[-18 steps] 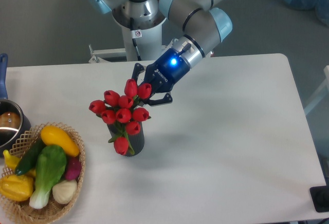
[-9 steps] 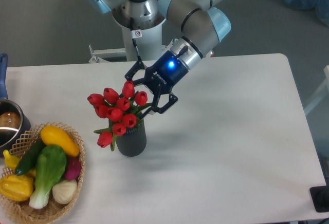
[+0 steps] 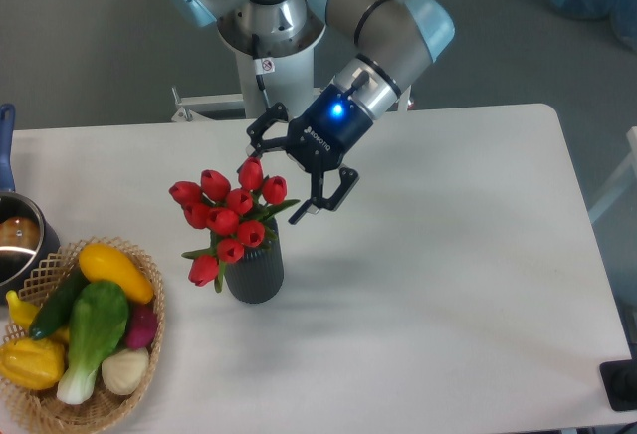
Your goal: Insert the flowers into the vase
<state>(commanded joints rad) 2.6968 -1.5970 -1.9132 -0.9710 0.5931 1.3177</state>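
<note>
The flowers (image 3: pixel 226 217), a bunch of red tulip buds with green stems and leaves, stand in the vase (image 3: pixel 255 273), a small dark grey cylinder upright on the white table. The buds spread wider than the vase mouth, and one bud droops to the left. My gripper (image 3: pixel 282 177) is open just above and to the right of the bunch. Its jaws are spread apart and hold nothing; the nearest bud sits close beside one finger.
A wicker basket (image 3: pixel 48 267) of colourful vegetables stands at the front left. A metal pot (image 3: pixel 15 240) with a blue handle sits at the left edge. The robot base (image 3: pixel 267 66) stands behind the table's far edge.
The gripper opened and let go of the flowers, then drew back up and to the right. The bunch settled into the vase and has stayed still for the last half second.
</note>
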